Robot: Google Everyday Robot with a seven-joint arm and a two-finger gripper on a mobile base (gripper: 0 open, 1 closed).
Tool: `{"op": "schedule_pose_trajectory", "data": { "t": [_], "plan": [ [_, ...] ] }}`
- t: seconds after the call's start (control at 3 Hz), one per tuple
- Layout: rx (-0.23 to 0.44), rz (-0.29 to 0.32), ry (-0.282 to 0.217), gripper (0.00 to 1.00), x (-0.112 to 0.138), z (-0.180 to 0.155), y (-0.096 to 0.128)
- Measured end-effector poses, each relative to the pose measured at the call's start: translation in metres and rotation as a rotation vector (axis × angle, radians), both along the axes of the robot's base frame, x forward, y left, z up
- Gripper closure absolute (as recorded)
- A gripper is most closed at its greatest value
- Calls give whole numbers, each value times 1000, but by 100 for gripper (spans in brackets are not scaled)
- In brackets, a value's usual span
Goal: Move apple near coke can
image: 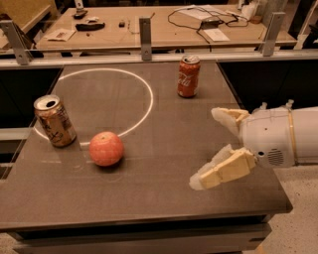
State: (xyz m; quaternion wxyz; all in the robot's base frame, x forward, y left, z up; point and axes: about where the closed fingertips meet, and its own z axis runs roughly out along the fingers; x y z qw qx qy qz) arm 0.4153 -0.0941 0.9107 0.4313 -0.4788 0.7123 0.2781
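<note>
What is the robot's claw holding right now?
Nothing. The gripper hangs open and empty over the right of the table, apart from the apple and the coke can.

A dark grey table (164, 149) marked with a white circle (150, 99) fills the middle and lower frame, with the gripper (206, 149) hanging over its right side, fingers spread. Across the upper frame runs a metal rail (99, 59) on upright posts (145, 32), and behind it a wooden workbench (149, 30) strewn with cables (198, 15) and papers (217, 34). Pale speckled floor (298, 228) shows at lower right, under warm, dim light.
</note>
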Motion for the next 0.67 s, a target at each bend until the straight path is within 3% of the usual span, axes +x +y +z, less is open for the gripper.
{"op": "schedule_pose_trajectory", "data": {
  "t": [0.67],
  "plan": [
    [14, -63, 37, 0, 11, -20, 57]
  ]
}}
